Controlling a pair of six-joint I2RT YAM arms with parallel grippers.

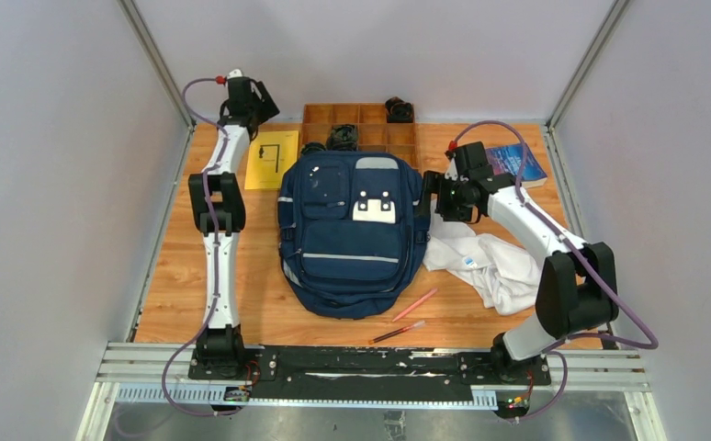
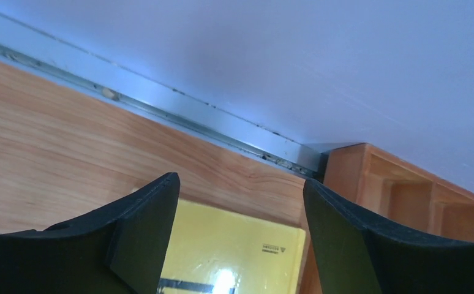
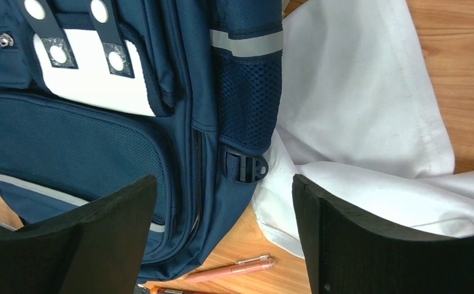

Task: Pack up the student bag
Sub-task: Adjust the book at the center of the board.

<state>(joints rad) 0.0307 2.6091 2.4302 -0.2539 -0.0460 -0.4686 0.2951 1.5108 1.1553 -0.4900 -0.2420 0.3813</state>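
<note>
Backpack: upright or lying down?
Lying flat: the backpack rests on the table, front patch facing up toward the overhead camera.

Left arm [image 1: 216, 248] extended toward 12 o'clock, left gripper [image 2: 240, 177] with jaws apart; right arm [image 1: 526, 216] folded, reaching toward 10 o'clock, right gripper [image 3: 223, 177] with jaws apart.

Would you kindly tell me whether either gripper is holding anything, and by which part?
Both are empty: left gripper open above the yellow booklet, right gripper open over the student bag's edge.
</note>
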